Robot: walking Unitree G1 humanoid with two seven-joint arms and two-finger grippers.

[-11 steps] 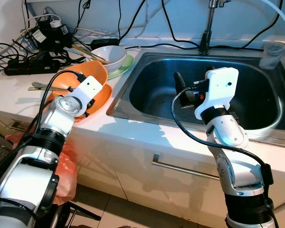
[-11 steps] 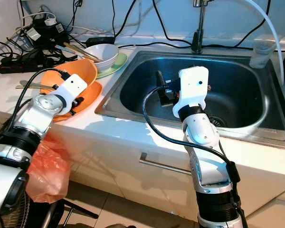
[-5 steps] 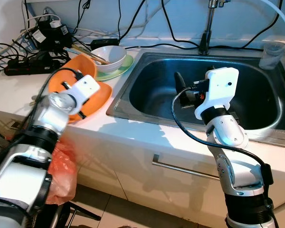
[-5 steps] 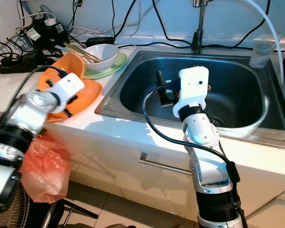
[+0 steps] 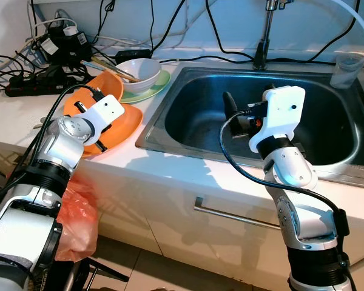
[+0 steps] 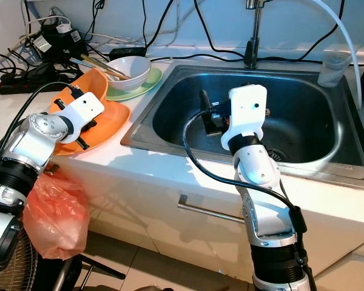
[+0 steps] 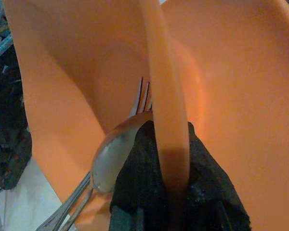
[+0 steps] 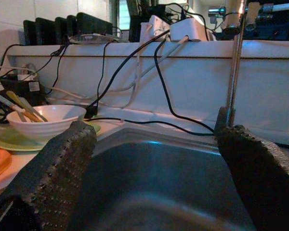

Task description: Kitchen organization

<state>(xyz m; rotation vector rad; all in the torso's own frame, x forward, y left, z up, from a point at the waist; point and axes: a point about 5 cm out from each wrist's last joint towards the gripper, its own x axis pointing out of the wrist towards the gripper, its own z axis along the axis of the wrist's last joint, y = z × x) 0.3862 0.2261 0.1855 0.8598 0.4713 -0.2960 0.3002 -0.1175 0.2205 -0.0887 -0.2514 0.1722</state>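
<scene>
A white tabletop [image 5: 12, 115] runs beside a steel sink [image 5: 200, 115], with a faucet [image 5: 264, 36] at its back rim and a clear cup [image 5: 346, 70] at its far right corner. On the tabletop just left of the sink lie two orange bowls [image 5: 124, 118], one tilted up on edge. The left end effector [image 7: 156, 178] is clenched on the raised bowl's rim, fingers [image 7: 135, 178] pinching either side, a spoon [image 7: 108, 156] and fork [image 7: 143, 94] lying in the bowl behind. The right end effector [image 8: 154, 159] hovers released over the sink basin, fingers [image 8: 62, 163] spread wide. Behind the bowls, a white bowl [image 5: 139, 71] holding chopsticks [image 5: 109, 65] sits on a green plate [image 5: 151, 88]. Black cables [image 5: 42, 57] crowd the corner.
</scene>
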